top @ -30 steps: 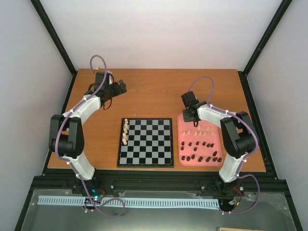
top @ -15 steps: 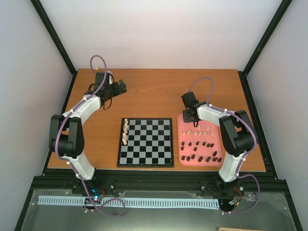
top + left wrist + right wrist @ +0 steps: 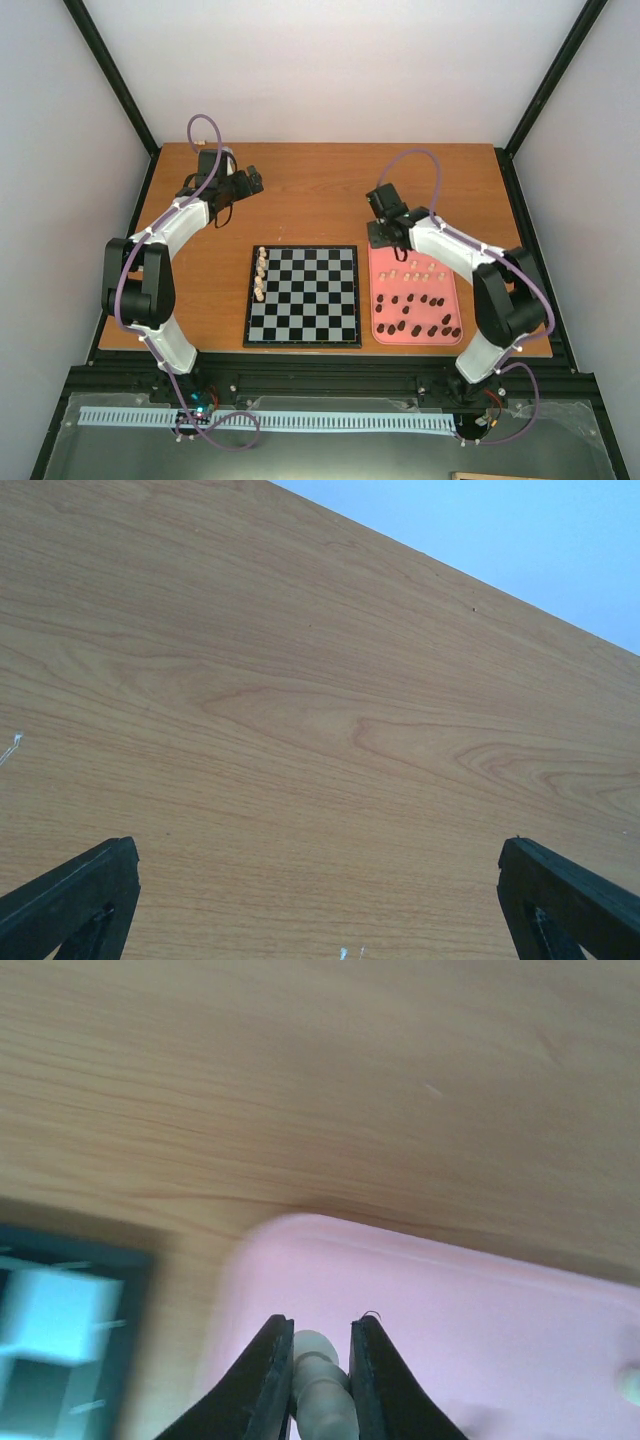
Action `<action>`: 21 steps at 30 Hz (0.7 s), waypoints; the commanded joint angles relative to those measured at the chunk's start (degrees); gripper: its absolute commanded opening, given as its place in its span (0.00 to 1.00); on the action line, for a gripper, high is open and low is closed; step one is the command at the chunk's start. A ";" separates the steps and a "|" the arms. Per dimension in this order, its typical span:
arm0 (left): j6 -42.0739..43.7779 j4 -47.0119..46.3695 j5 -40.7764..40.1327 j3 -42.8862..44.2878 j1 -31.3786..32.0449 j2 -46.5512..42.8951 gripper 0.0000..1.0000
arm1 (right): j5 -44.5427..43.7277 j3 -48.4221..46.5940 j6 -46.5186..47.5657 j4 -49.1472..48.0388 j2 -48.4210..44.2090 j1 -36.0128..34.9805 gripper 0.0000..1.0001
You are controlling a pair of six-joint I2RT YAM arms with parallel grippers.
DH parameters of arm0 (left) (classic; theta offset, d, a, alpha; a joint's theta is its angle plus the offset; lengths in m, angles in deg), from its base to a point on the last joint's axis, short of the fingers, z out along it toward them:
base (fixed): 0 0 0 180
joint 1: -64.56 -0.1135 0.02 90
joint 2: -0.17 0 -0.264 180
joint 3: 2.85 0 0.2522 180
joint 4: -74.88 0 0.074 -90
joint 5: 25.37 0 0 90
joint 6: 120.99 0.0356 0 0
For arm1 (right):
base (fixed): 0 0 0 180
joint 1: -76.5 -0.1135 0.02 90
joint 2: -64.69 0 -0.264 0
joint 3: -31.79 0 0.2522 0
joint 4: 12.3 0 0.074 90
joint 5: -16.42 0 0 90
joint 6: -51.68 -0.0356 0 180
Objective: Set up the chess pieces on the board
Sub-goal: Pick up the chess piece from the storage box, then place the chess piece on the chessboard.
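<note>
The right hand (image 3: 318, 1335) is pinching a cream piece (image 3: 322, 1400) by its neck over the pink tray (image 3: 480, 1300), probably bound for the board (image 3: 302, 295).

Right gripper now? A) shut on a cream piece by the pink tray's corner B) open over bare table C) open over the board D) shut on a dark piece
A: the right wrist view shows the right gripper pinching a cream piece at the pink tray corner.
</note>
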State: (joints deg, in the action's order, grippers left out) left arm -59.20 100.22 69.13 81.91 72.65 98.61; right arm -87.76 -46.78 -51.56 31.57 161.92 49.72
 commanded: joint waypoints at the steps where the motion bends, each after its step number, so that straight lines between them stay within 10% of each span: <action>1: 0.83 -0.32 -0.01 2.56 -0.17 0.15 1.00 | 3.07 -5.03 0.78 2.65 -5.80 -9.18 0.13; 21: 1.02 0.16 -0.70 0.83 -0.19 -4.32 1.00 | 9.79 -30.92 9.52 11.57 14.18 -41.24 0.14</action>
State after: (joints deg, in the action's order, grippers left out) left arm -59.17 100.28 68.89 81.91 72.65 96.81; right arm -80.11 -73.19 -44.87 40.86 174.66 10.46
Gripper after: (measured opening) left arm 0.997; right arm 0.144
